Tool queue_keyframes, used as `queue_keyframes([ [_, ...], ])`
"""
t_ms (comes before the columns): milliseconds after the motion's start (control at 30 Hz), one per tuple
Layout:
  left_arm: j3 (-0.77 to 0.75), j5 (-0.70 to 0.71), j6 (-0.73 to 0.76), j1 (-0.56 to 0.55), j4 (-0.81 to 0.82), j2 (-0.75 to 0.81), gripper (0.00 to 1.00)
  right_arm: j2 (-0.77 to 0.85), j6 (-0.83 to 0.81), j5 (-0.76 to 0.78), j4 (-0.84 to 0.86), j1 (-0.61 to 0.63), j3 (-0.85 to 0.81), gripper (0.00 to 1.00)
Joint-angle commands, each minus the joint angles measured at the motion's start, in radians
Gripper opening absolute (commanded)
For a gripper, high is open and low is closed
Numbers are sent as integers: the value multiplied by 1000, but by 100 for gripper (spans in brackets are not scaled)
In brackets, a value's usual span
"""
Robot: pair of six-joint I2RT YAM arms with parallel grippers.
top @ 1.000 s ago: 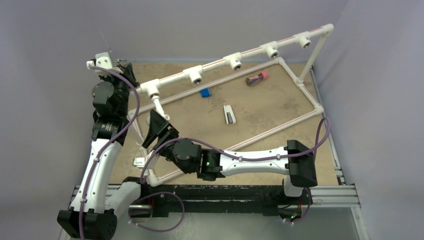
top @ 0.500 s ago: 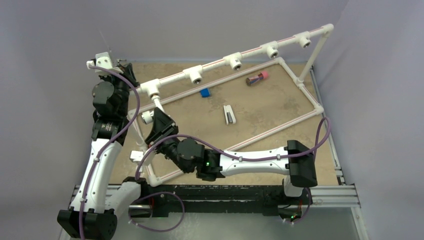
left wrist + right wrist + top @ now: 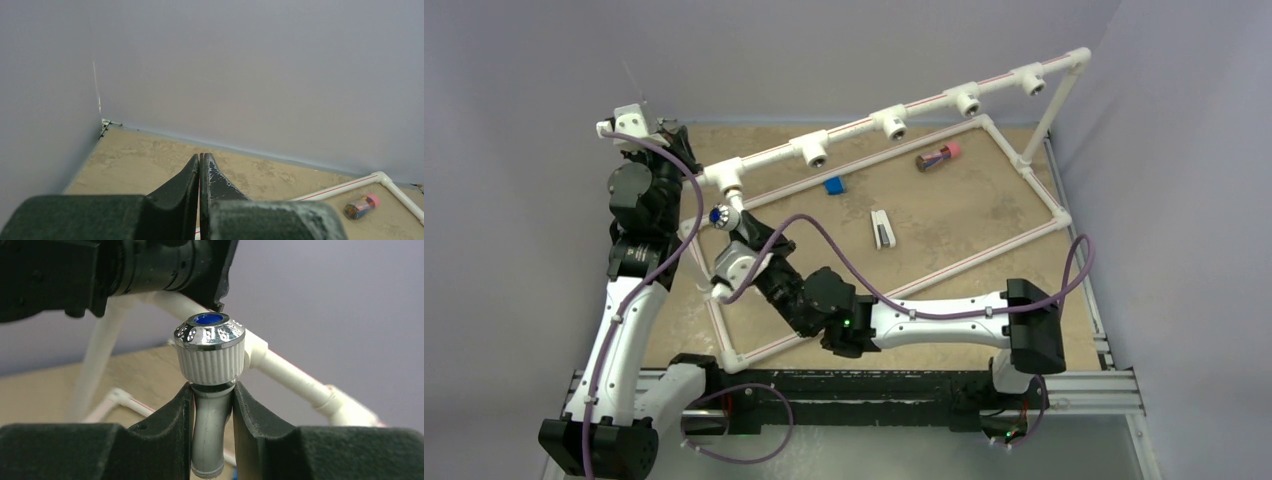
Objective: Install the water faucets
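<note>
The water faucet (image 3: 210, 357) seems light, stiff, slick plastic, so our right claw (image 3: 212, 400) rightly pinches its spout.

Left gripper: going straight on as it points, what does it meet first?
The way looks free for the shut left gripper up to the grey wall; depth is unclear.

Just past your right claw (image 3: 728, 226), the nearest socket fitting (image 3: 724, 178) sits on the raised rail of the white pipe frame (image 3: 1049, 112). Four more fittings run along that rail, off to the claw's right. Also to the right, a small blue block (image 3: 833, 185) rests on the tan surface (image 3: 984, 210). Further right lies the flat white-and-black piece (image 3: 882, 229). Well apart, near the far rail, a pink-capped cylinder (image 3: 938, 156) lies on its side.
</note>
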State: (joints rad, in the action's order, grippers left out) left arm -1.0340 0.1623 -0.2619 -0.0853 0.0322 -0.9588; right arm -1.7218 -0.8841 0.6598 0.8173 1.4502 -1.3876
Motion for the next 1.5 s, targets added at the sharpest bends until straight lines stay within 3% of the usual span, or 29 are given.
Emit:
queue_keyframes([
  [0, 75, -67, -14, -10, -283, -36, 0, 55, 506, -54, 182, -26, 44, 0],
  [267, 75, -66, -14, -10, -283, -32, 0, 71, 1126, -37, 412, -75, 176, 0],
  [367, 75, -67, -14, -10, -283, -33, 0, 64, 1276, 12, 506, -81, 212, 0],
  [733, 76, -70, -15, -10, -282, -32, 0, 59, 1874, -2, 514, -130, 257, 0],
  [767, 76, -70, -16, -10, -282, -33, 0, 60, 1892, -12, 514, -131, 258, 0],
  [1000, 76, -69, -16, -10, -284, -35, 0, 95, 1868, -30, 501, -131, 291, 47],
  [1133, 75, -69, -16, -10, -283, -37, 0, 121, 1849, -32, 488, -131, 337, 67],
  [1300, 75, -67, -14, -10, -285, -38, 0, 174, 1803, -71, 441, -131, 396, 77],
  [1467, 73, -69, -16, -10, -285, -40, 0, 255, 1723, -110, 349, -131, 438, 81],
])
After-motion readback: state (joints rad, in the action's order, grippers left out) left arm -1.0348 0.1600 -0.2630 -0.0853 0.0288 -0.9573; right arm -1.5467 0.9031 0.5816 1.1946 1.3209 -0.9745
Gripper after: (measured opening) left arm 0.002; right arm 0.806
